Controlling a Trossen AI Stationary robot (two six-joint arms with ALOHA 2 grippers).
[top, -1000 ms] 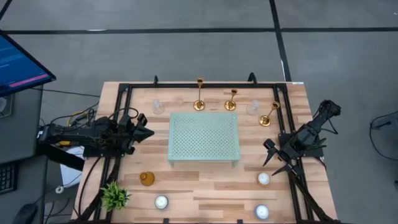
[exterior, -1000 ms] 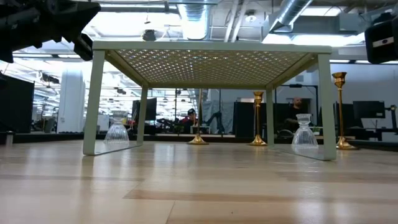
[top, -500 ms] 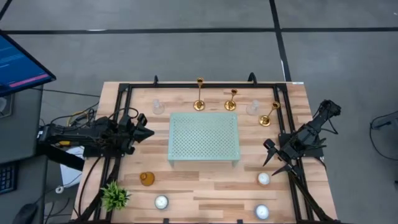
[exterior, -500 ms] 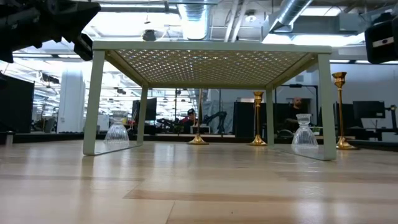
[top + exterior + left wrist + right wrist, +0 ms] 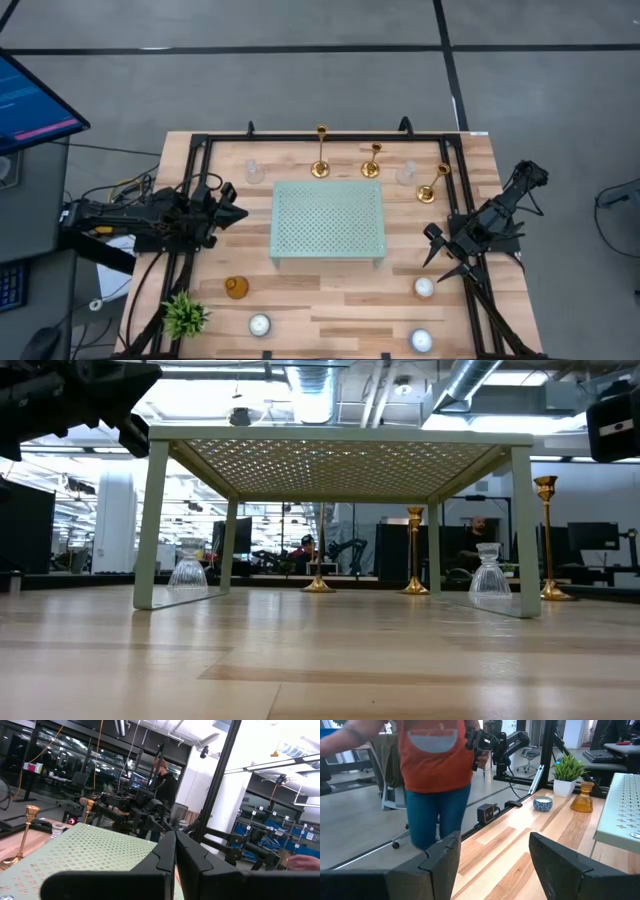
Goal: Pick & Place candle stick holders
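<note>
Three gold candle stick holders (image 5: 320,152), (image 5: 371,160), (image 5: 433,184) stand upright on their round bases along the table's far side, behind a mint-green perforated rack (image 5: 328,222). The low view shows two of them beyond the rack (image 5: 414,550), (image 5: 546,535). My left gripper (image 5: 240,212) hovers shut at the rack's left, its fingers closed together (image 5: 175,845). At the rack's right my right gripper (image 5: 438,255) stands open, pointing toward the near edge, with nothing between its fingers (image 5: 492,855).
Two clear glass cups (image 5: 254,172), (image 5: 406,173) stand near the candlesticks. An amber cup (image 5: 236,288), a small plant (image 5: 184,315) and three tealights (image 5: 259,324), (image 5: 424,288), (image 5: 421,340) sit along the near side. A person in an orange top (image 5: 432,770) stands beyond the table.
</note>
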